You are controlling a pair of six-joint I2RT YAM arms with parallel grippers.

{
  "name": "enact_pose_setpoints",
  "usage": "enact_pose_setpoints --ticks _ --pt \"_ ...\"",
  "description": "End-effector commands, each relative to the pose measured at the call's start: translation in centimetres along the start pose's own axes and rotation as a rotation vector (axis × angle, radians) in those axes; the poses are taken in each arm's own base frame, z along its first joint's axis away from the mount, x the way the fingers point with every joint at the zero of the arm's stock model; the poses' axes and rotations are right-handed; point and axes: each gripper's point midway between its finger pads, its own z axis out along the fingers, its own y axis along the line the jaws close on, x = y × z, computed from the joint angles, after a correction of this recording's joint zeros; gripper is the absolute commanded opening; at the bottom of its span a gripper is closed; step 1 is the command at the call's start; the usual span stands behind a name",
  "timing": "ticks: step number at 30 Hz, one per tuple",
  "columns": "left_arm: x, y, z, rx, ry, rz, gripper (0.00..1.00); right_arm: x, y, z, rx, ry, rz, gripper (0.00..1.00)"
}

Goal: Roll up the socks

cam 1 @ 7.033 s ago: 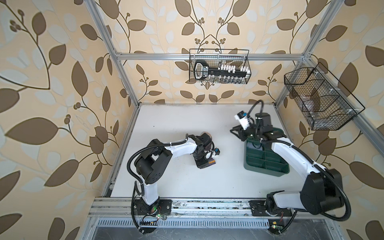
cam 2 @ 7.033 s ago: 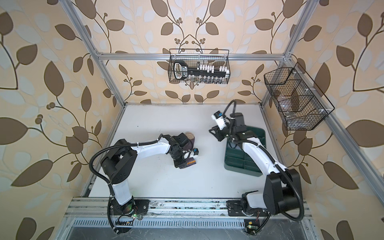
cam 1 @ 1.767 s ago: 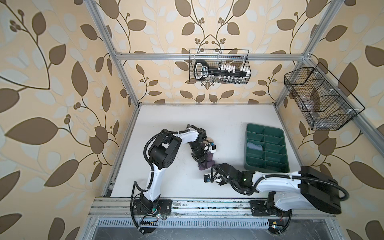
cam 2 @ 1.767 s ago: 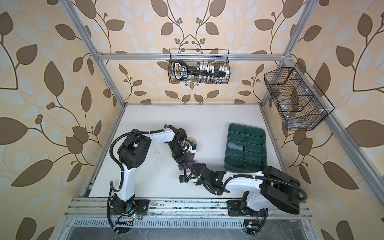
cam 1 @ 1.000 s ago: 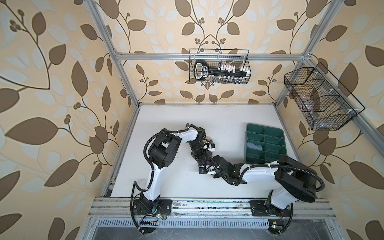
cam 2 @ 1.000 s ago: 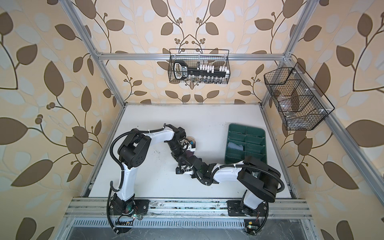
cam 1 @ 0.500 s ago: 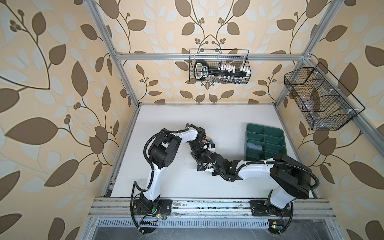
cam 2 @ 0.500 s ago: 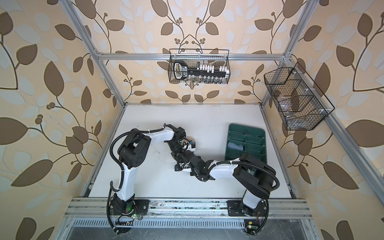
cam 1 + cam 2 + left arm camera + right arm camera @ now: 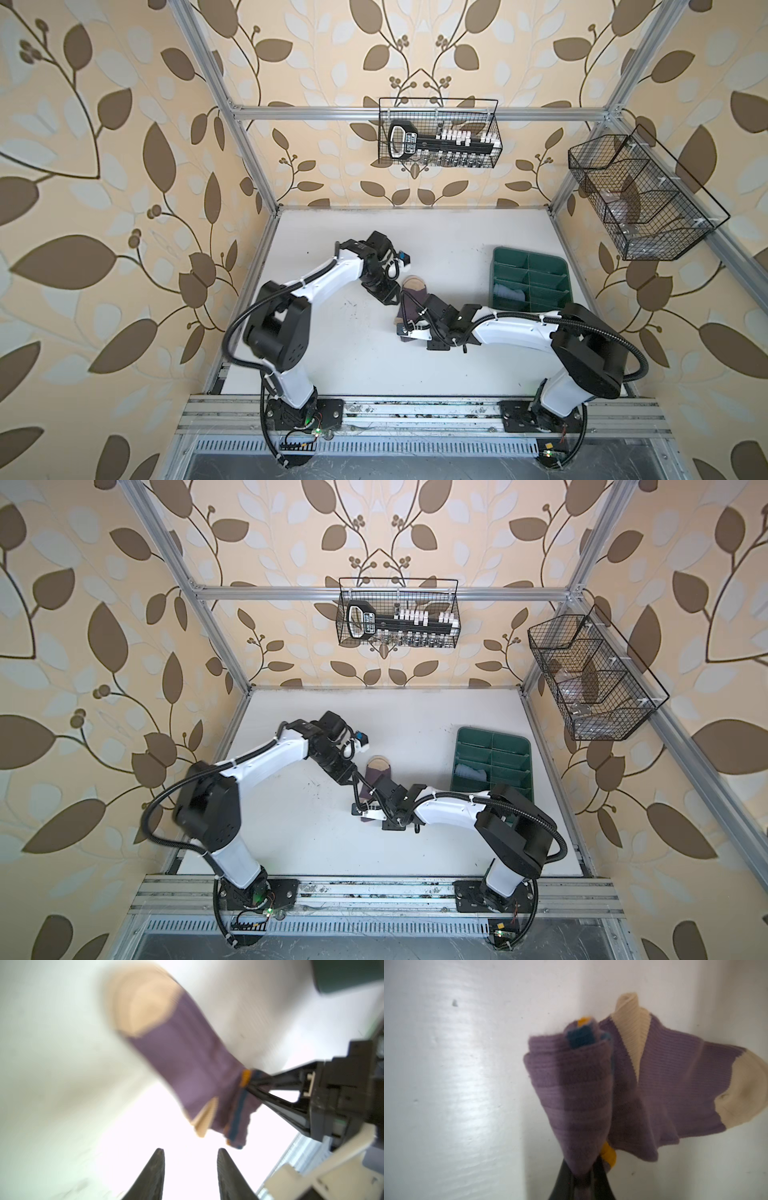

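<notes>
Since about a second ago my right tool (image 9: 580, 1176) has come in from the front of the desk (image 9: 353, 365) and clamped onto the purple sock (image 9: 664, 1095), while my left tool (image 9: 190, 1150) has let go of it and backed off a little. So as it stands, the right tool is pinched tight on the cuff end, right by the orange stripe. That end is bunched into a loose cone-ish roll with a bit of dark blue and orange poking out of the top. The left tool has its fingers spread with nothing between them, just beside the sock and not touching it. The rest of the sock trails away from the pinch, beige heel creased up and beige toe at the far end, pointing toward the back of the desk in both top views. The left wrist view is pretty blurry, so I can't tell how much of the sock is actually lying flat. Further out, the light blue sock (image 9: 509, 293) sits bundled in a left-column compartment of the green tray (image 9: 528, 252) on the right side of the desk, well apart from both tools. My right arm crosses over the tray's near end.
</notes>
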Motion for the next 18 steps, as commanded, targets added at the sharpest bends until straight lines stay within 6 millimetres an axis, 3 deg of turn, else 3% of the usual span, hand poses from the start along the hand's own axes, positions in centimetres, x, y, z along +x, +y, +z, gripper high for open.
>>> enact_pose_setpoints --ticks 1,4,6,10,13,18 --pt "-1.1 1.7 -7.8 -0.266 -0.246 -0.007 0.44 3.6 5.8 -0.1 -0.341 0.13 0.082 0.0" --pt "-0.1 -0.6 -12.6 -0.263 -0.431 0.067 0.6 3.0 5.6 -0.4 -0.468 0.116 0.16 0.0" --pt "0.7 -3.0 -14.4 -0.196 -0.512 0.142 0.71 2.6 5.1 -0.3 -0.527 0.121 0.192 0.0" --pt "2.7 -7.8 -16.0 -0.007 -0.549 0.294 0.72 2.8 3.9 1.0 -0.55 0.2 0.224 0.0" --pt "4.2 -9.4 -14.7 0.051 -0.509 0.403 0.69 2.6 2.6 1.7 -0.561 0.224 0.267 0.0" --pt "6.5 -9.6 -7.5 -0.062 -0.279 0.595 0.72 2.6 0.5 2.4 -0.516 0.242 0.288 0.0"
